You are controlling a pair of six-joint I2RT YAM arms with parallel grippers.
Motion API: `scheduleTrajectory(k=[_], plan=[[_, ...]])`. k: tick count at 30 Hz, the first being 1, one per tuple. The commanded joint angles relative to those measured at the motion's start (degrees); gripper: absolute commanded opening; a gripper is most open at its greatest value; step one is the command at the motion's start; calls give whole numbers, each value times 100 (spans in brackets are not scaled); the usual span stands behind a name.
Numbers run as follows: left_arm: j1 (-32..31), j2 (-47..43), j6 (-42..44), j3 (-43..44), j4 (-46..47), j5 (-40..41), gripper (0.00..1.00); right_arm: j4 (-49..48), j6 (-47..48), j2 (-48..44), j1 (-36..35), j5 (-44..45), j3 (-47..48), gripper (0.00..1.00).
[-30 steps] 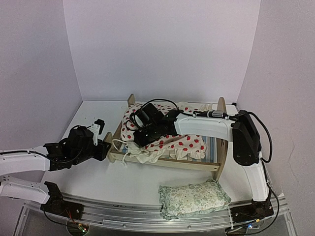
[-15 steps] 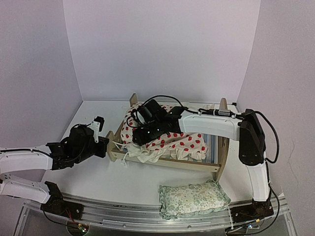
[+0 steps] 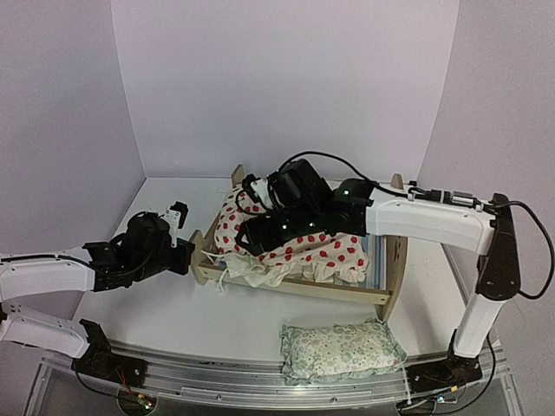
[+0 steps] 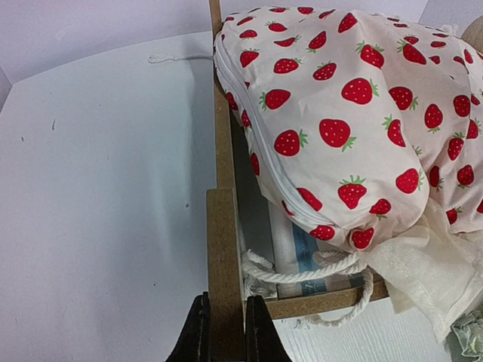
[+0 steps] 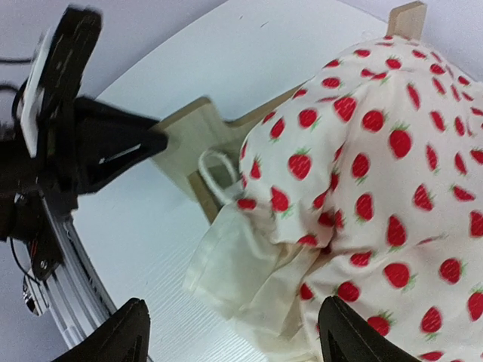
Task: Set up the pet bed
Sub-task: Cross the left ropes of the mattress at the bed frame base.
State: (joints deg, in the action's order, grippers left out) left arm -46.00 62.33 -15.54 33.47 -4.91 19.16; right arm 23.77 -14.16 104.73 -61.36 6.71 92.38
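Pet bed [image 3: 329, 289] mid-table. Left gripper [image 4: 223, 335] clamped on its left end board. Right gripper [image 5: 234, 332] spread wide over the bunched strawberry cushion [image 3: 303, 250]. My read: cushion not yet flattened, pillow [image 3: 341, 348] at near edge unplaced.

From above, the strawberry cushion [image 3: 295, 251] covers nearly all the striped base of the pet bed [image 3: 329, 289]; only a strip shows at the right end. The right pincer [image 3: 251, 232] is a dark mass over the cushion, its fingers too indistinct to separate. The left arm [image 3: 43, 276] runs off the left edge. In the left wrist view, only the tips of the left pincer [image 4: 226, 335] show at the bottom edge, and just a corner of the floral pillow [image 4: 472, 339] shows at lower right. In the right wrist view, the left arm is blurred and the bottom edge cuts off the right pincer's fingers.
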Motion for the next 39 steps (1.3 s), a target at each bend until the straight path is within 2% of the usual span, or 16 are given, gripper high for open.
scheduleTrajectory(k=[1,4,8,20,30,39], plan=[[-85,-96,229,581,346,-424,0,-726,-331,-463,-537,116,-1097,76],[-91,-111,230,655,304,-451,0,-1571,-563,-671,-819,294,-1997,74],[-90,-126,269,710,257,-465,0,-2435,-775,-637,-1059,539,-2691,71],[-95,3,391,757,399,-441,0,-5088,-737,828,-1431,1272,-3217,68],[-86,509,782,710,1067,55,0,-5147,-184,1273,-1423,2084,-3037,68],[-70,959,1300,886,1582,603,0,-4924,-74,1287,-1423,1933,-3026,68]])
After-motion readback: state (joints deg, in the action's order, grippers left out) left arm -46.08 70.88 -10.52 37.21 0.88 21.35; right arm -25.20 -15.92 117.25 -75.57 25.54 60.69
